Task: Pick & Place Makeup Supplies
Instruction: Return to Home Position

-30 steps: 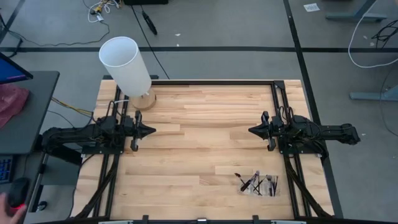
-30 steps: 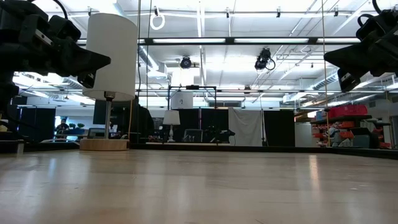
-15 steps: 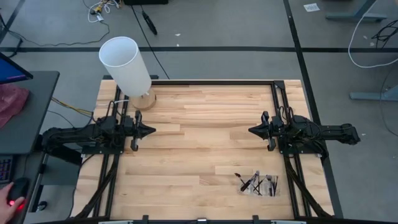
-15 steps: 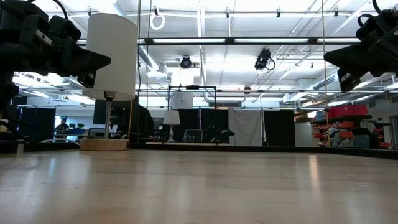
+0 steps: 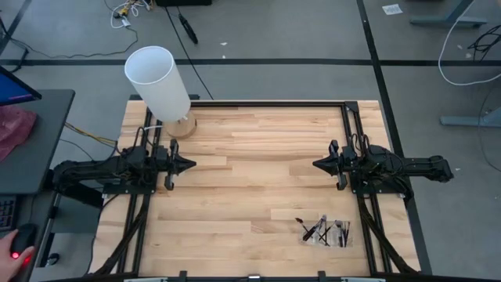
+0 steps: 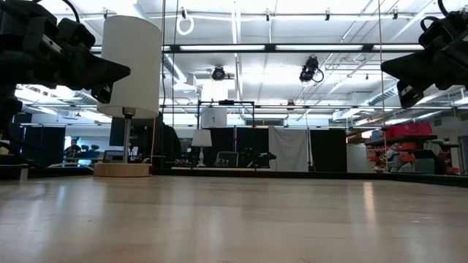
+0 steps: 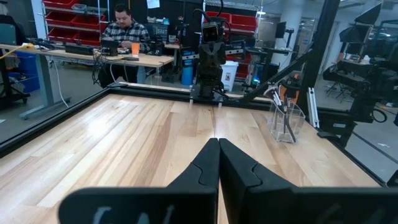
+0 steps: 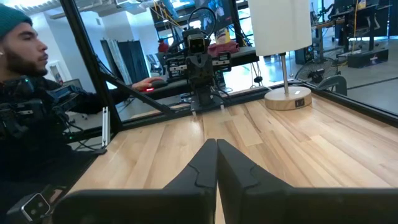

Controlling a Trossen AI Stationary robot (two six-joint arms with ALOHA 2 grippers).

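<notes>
- High view: the white lamp point(image 5: 159, 81) stands far left of the clear organizer point(image 5: 327, 233), on the opposite corner of the table point(image 5: 250, 141), out of the work
- The left gripper point(image 5: 189, 164) hovers well left of the organizer, fingers pressed together on nothing, which looks like a parked pose
- The right gripper point(image 5: 317, 164) hangs near the organizer, likewise closed and empty
- The makeup brushes point(image 5: 321, 229) sit gathered inside the organizer, so sorting seems done

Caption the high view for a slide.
Left claw and right claw shut, facing each other across the table; makeup brushes sit in the clear organizer.
</notes>
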